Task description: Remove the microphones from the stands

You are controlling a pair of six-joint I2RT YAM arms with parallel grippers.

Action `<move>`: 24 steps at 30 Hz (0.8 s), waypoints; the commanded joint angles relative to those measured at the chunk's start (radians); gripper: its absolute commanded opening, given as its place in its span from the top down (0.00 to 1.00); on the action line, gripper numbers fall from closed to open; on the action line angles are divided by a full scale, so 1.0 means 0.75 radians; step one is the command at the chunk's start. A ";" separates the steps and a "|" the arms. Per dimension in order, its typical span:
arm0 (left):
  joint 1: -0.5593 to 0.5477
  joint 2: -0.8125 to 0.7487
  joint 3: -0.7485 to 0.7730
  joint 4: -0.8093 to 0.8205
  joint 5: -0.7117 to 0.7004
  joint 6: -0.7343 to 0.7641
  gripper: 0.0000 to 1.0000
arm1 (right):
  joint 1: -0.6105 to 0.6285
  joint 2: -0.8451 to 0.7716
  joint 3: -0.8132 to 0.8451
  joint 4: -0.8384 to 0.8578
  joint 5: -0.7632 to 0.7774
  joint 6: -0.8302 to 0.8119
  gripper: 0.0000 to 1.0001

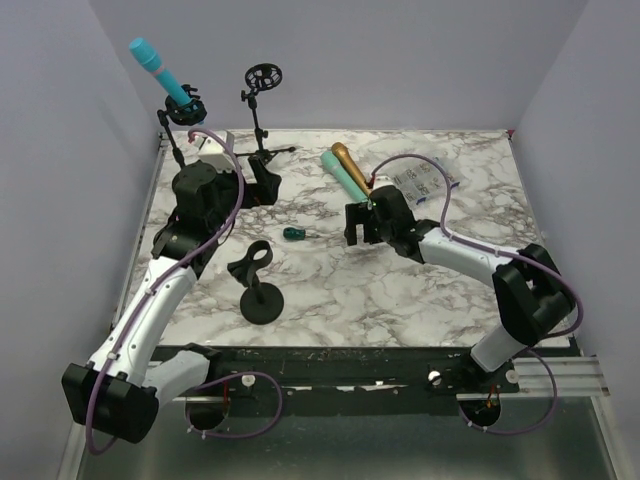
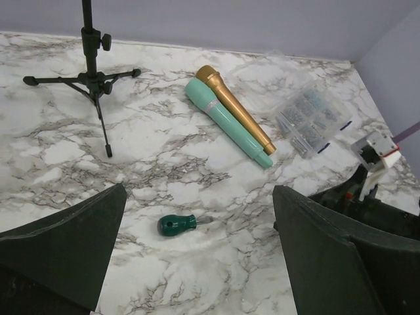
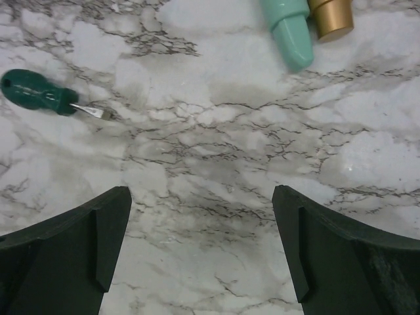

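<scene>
Start at the near edge: the round-base stand (image 1: 262, 300) closest to the arm bases carries nothing and is not your target. Beyond it, the left fingers (image 2: 72, 249) are spread wide and empty. Their camera looks rightward across the bench (image 2: 164, 172), not at the target. The right fingers (image 3: 65, 249) are also spread wide and empty, hovering over bare bench near the green screwdriver (image 3: 38, 93). Disregard the two loose microphones (image 1: 347, 170) lying flat past them.

Locate the blue microphone (image 1: 160, 70) at the far left corner, seated in the clip (image 1: 186, 110) of the tall stand (image 1: 176, 143). Its long axis is tilted, with the head up and away to the far left and the tail down through the clip. It lies beyond and above the left fingers and well apart from the right fingers. Treat the left arm as the nearer one. Expect to raise and turn its wrist, then draw the body out along that tilted axis.
</scene>
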 commanded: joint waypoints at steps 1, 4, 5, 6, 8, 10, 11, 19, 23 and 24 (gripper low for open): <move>0.019 0.065 0.035 0.030 -0.031 0.005 0.02 | -0.005 -0.117 -0.082 0.264 -0.156 0.097 0.02; 0.055 0.116 0.093 0.023 0.053 -0.054 0.02 | -0.005 -0.129 -0.082 0.248 -0.167 0.085 0.02; 0.072 0.141 0.115 0.025 0.079 -0.073 0.02 | -0.005 -0.138 -0.076 0.227 -0.154 0.082 0.02; 0.093 0.170 0.137 0.030 0.110 -0.088 0.02 | -0.005 -0.150 -0.077 0.212 -0.147 0.073 0.02; 0.131 0.240 0.206 0.033 0.144 -0.095 0.02 | -0.006 -0.193 -0.089 0.199 -0.112 0.056 0.02; 0.156 0.334 0.292 0.042 0.158 -0.064 0.02 | -0.005 -0.240 -0.111 0.201 -0.079 0.044 0.01; 0.161 0.384 0.350 0.037 0.147 -0.035 0.02 | -0.006 -0.259 -0.121 0.203 -0.065 0.042 0.00; 0.226 0.770 0.586 0.233 0.021 0.073 0.05 | -0.006 -0.323 -0.177 0.247 -0.051 0.028 0.00; 0.244 0.904 0.656 0.369 0.033 0.117 0.05 | -0.006 -0.290 -0.170 0.247 -0.042 0.023 0.00; 0.246 0.933 0.677 0.385 0.026 0.119 0.05 | -0.007 -0.277 -0.166 0.247 -0.044 0.023 0.00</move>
